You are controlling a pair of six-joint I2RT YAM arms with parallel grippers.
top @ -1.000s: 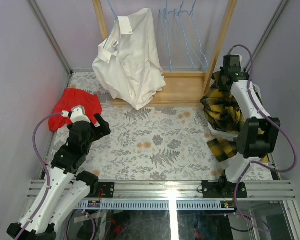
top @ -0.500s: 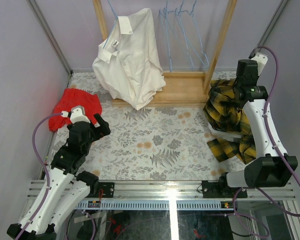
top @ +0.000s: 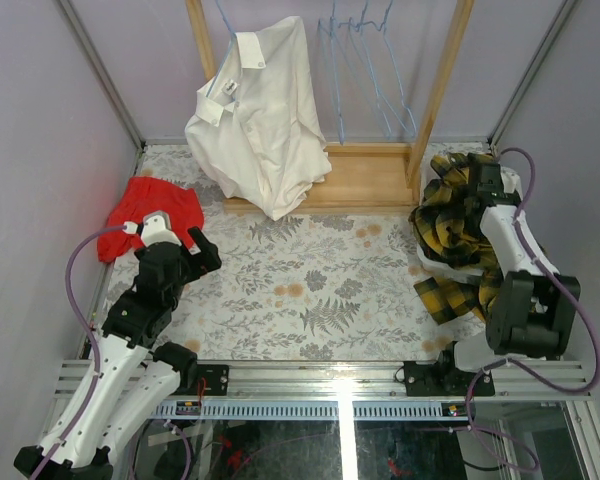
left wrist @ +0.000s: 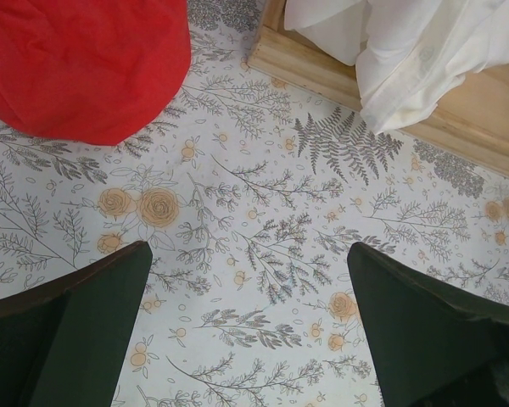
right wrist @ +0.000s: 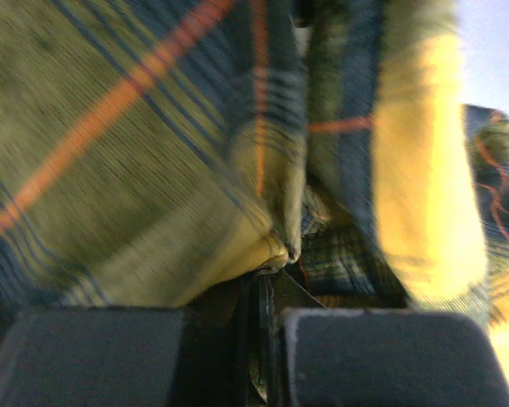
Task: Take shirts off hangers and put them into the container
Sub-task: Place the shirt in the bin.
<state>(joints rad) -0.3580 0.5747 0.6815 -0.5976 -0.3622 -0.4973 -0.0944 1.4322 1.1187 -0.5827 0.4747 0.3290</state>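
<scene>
my right end effector [top: 483, 183] is clamped on the limp plaid shirt [top: 448, 225], heaped over what looks like the container [top: 458, 266] at the right of the desk [top: 310, 270], best gripped by a thick fold, while my left end effector [left wrist: 250, 322] gapes.

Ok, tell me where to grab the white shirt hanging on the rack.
Probably pinch the white shirt at its lowest bunched fold, drooping over the rack base, coming from the front with the open left gripper. That fold hangs free at the front; the collar sits high on the hanger.
</scene>
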